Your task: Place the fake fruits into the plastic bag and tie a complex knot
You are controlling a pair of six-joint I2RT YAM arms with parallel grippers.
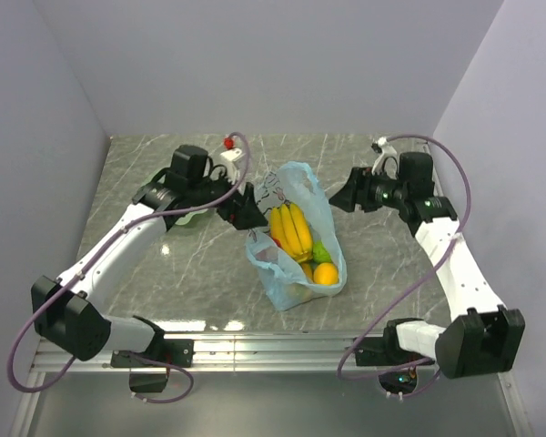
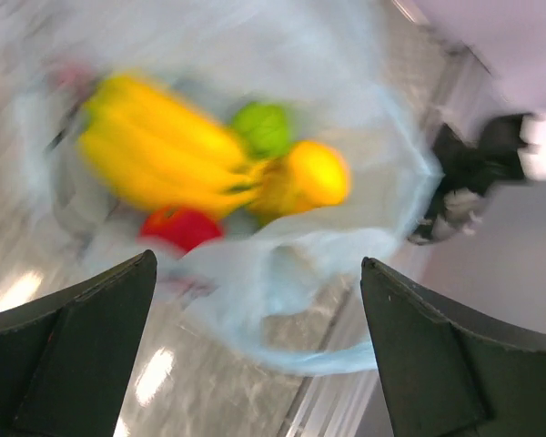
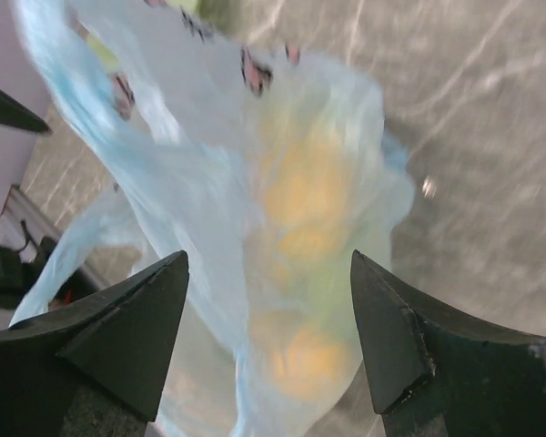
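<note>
- At the centre of the bench, a glossy grey slab with pale marble veining, lies the plastic bag: thin, crinkled, translucent light-blue film with small dark print, rising to a rumpled peak at 12 o'clock.
- Inside the bag: a banana bunch, smooth, yellow and curved; a round orange-yellow fruit at 5 o'clock; a small green fruit between them; and a shiny red apple at 8 o'clock, partly veiled by film.
- Left claw, dark and wedge-shaped, at the bag's 10 o'clock edge: fingers spread wide, nothing pinched; contact with the film cannot be told.
- Right claw, at 2 o'clock, apart from the bag: fingers spread, empty.
- Pale green dish, mostly hidden under the left arm.
</note>
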